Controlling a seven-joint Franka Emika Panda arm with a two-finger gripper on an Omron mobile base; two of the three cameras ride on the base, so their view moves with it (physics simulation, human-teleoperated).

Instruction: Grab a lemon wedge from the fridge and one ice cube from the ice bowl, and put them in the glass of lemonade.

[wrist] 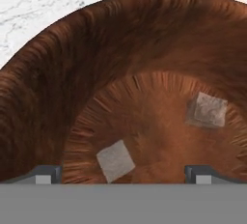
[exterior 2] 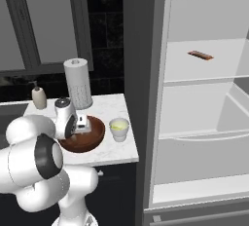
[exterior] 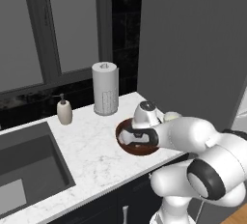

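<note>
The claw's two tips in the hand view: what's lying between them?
One pale ice cube sits on the ice bowl floor between the claw tips, nearer the left one; a second cube lies farther off.

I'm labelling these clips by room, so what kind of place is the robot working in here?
A kitchen, rendered in simulation. There's a marble-look counter with a sink set into it, a paper-towel roll by the window, and an open fridge with white shelves beside the counter.

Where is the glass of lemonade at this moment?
The glass of lemonade stands on the marble counter in the right base view, just right of the ice bowl and near the counter's end by the open fridge.
</note>
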